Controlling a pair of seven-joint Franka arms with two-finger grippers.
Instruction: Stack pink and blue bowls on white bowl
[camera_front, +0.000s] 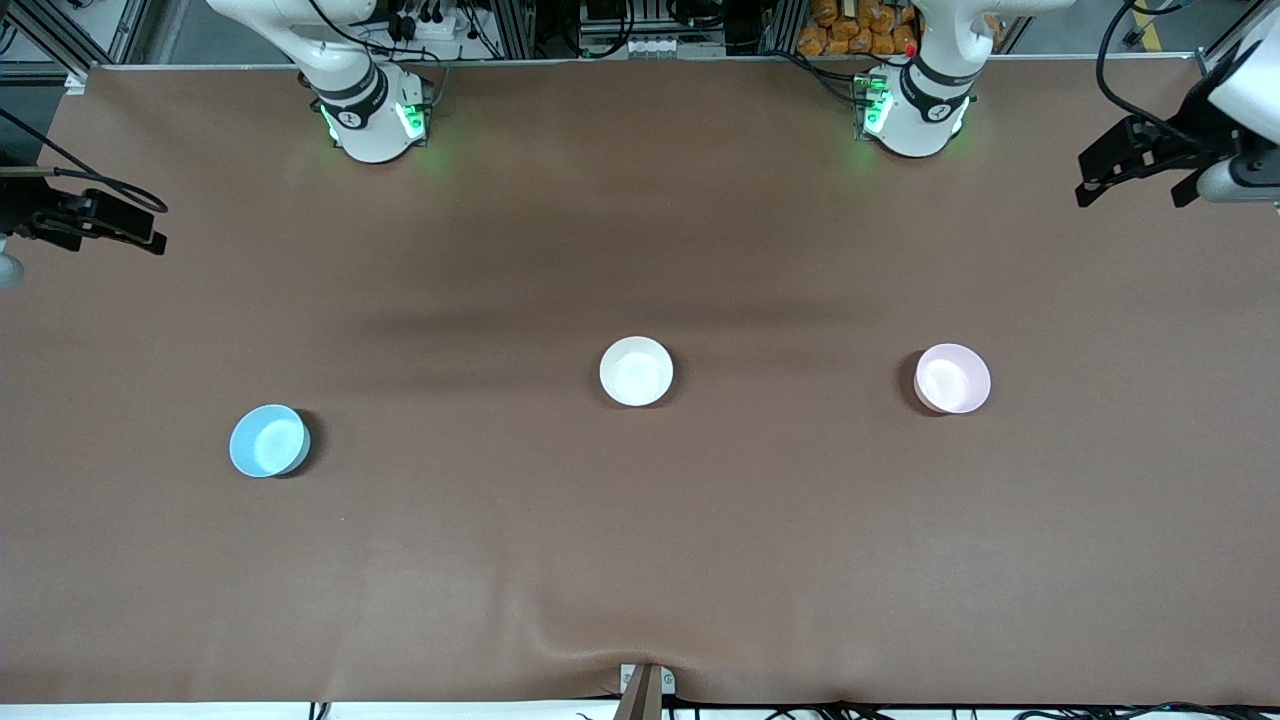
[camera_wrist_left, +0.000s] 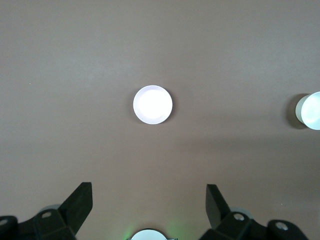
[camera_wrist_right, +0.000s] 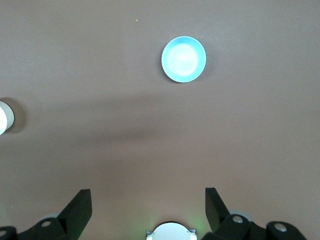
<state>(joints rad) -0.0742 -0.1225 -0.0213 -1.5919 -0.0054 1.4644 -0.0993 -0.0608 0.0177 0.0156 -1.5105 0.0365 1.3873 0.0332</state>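
White bowl mid-table, pink bowl and blue bowl well apart, left gripper and right gripper raised at table ends, spread wide, empty

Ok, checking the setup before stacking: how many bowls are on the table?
3. The white bowl sits mid-table, the pink bowl toward the left arm's end, the blue bowl toward the right arm's end, nearest the front camera. None stacked.

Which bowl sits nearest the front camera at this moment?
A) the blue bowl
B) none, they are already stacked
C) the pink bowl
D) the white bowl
A: the blue bowl lies lowest in the front view, toward the right arm's end of the table, while the white bowl and the pink bowl sit farther from the front camera, all three standing apart.
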